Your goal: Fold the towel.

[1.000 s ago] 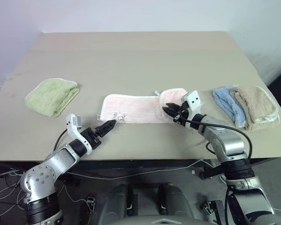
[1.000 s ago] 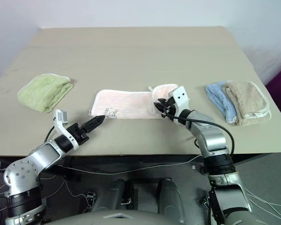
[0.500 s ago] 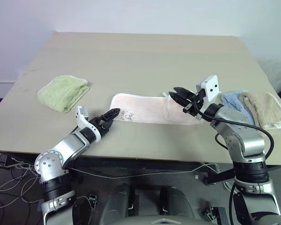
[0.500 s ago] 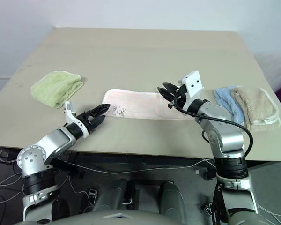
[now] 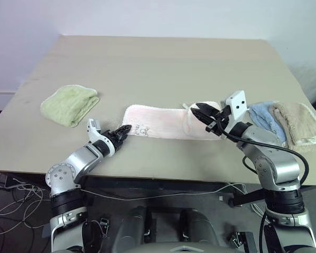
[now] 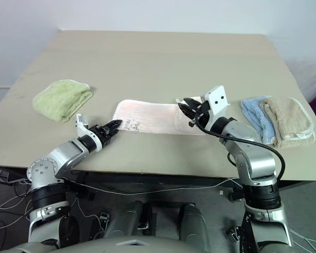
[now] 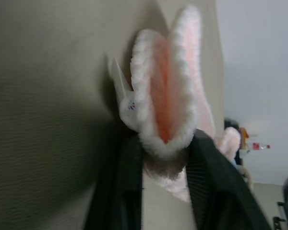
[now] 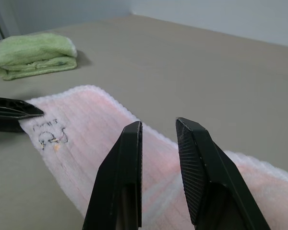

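The pale pink towel (image 5: 158,122) lies stretched left to right near the table's front edge, with white trim and a small loop tag at its right end. My left gripper (image 5: 125,128) is at its near left corner. In the left wrist view the left gripper (image 7: 165,141) is shut on the towel's (image 7: 165,96) bunched pink edge. My right gripper (image 5: 198,109) hovers just above the rumpled right end. In the right wrist view the right gripper (image 8: 158,123) stands open a little with nothing between its fingers, and the towel (image 8: 86,139) lies flat below.
A folded light green towel (image 5: 69,104) lies at the left of the beige table (image 5: 158,58). A blue towel (image 5: 260,118) and a beige towel (image 5: 297,122) lie side by side at the right, close behind my right arm.
My left gripper has moved forward onto the towel's left corner and shut on it. My right gripper has risen slightly above the right end. The camera view has also shifted.
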Motion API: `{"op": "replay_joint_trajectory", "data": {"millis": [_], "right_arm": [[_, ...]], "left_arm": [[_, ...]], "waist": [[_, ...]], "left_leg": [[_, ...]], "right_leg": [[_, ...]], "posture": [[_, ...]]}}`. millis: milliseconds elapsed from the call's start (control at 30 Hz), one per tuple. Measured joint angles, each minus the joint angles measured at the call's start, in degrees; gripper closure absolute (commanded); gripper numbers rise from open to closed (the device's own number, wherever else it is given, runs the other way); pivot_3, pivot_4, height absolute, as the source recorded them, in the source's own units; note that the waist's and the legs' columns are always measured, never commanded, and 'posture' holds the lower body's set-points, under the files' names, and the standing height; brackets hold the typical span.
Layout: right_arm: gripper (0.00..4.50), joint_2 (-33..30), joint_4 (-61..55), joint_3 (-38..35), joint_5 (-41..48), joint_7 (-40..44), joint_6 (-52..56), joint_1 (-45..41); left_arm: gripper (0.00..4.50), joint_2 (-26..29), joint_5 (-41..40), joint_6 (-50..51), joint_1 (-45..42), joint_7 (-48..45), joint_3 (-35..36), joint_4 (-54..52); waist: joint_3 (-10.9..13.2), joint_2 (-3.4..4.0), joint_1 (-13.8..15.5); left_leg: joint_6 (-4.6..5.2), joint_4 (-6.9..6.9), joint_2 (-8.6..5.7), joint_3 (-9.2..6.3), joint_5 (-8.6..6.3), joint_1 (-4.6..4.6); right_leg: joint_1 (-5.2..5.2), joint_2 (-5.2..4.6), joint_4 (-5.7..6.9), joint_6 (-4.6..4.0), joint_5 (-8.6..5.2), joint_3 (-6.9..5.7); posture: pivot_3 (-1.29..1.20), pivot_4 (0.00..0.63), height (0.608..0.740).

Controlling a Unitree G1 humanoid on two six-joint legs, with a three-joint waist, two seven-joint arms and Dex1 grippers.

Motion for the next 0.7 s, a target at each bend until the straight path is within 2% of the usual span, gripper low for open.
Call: {"op": "replay_joint_trajectory", "data": {"millis": [33, 300, 467, 700], "right_arm": [[3.38, 0.0, -0.1, 0.0, 0.0, -0.1, 0.1, 0.0], [3.38, 0.2, -0.2, 0.3, 0.0, -0.2, 0.2, 0.5], [3.38, 0.1, -0.2, 0.3, 0.0, -0.2, 0.2, 0.7], [3.38, 0.1, -0.2, 0.3, 0.0, -0.1, 0.2, 0.9]], "left_arm": [[4.45, 0.0, -0.3, 0.0, 0.0, -0.2, 0.0, -0.3], [4.48, 1.4, -1.8, -0.4, 0.7, -0.4, 0.0, -1.1], [4.48, 6.3, -3.4, -1.1, 1.8, 0.9, 1.7, -1.9], [4.48, 14.2, -3.8, -3.4, -2.1, -0.2, 3.2, -1.9]], "waist": [[0.0, 0.0, 0.0], [0.0, -0.03, -0.2], [0.1, -0.13, -1.6], [0.2, -0.27, -1.6]], "left_leg": [[-0.01, 0.0, 0.01, 0.0, 0.0, 0.0], [-0.01, -0.04, 0.04, 0.0, 0.0, -0.06], [-0.09, -0.02, 0.05, -0.01, 0.07, -0.76], [-0.25, -0.02, 0.04, 0.0, 0.16, -0.82]], "right_leg": [[0.0, 0.0, 0.0, 0.0, 0.0, 0.0], [-0.1, 0.02, -0.01, -0.02, -0.01, 0.0], [-0.54, 0.04, 0.02, 0.17, 0.11, 0.02], [-0.59, 0.06, 0.0, 0.13, 0.09, -0.01]], "posture": [[0.0, 0.15, 0.701], [0.0, 0.15, 0.701], [0.0, 0.15, 0.701], [0.0, 0.15, 0.701]]}}
